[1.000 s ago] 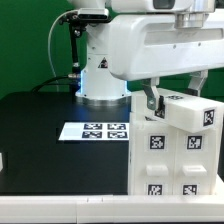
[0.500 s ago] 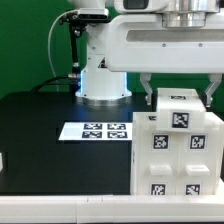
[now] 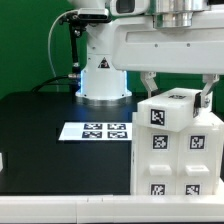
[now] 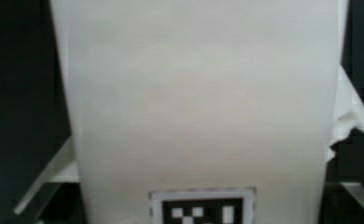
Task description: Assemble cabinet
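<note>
The cabinet (image 3: 185, 160) is the big white tagged box at the exterior view's right, near the table's front. A smaller white tagged block (image 3: 168, 112) rests on its top, turned at an angle. My gripper (image 3: 176, 92) comes down from above, with one finger on each side of the block, and is shut on it. In the wrist view the block's white face (image 4: 197, 100) fills the picture, with a tag (image 4: 198, 210) at the edge. The gripper (image 4: 197, 200) straddles it, and dark fingers (image 4: 47, 195) show at both sides.
The marker board (image 3: 97, 130) lies flat on the black table (image 3: 40, 140), at the exterior view's left of the cabinet. The arm's white base (image 3: 100, 75) stands behind it. A small white object (image 3: 2, 160) shows at the left edge.
The gripper has turned about its vertical axis with the block in it. The block's tagged top now faces a different way, and the arm's body has stayed in much the same place.
</note>
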`<state>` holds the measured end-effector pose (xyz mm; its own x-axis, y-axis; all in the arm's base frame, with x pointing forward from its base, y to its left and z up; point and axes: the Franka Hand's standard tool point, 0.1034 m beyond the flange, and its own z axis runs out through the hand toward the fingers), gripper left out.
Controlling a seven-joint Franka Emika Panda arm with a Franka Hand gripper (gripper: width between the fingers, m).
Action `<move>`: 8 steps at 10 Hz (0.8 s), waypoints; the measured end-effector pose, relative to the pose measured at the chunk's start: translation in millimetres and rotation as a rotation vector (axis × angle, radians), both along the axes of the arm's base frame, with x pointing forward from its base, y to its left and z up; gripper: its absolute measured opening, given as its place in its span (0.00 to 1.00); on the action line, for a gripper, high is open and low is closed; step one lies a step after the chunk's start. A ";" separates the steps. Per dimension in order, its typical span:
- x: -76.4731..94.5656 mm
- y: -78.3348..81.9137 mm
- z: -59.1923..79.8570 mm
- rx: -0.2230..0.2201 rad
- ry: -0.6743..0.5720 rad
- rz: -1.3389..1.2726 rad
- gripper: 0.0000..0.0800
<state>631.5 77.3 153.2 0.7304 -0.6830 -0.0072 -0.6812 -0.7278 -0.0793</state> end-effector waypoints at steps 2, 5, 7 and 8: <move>-1.4 -4.3 -0.5 0.046 0.033 -0.276 0.69; 1.3 1.8 -0.4 0.137 0.066 -0.750 0.69; 1.3 0.8 -0.6 0.176 0.070 -0.902 0.70; 1.5 0.5 -0.7 0.178 0.076 -0.954 0.70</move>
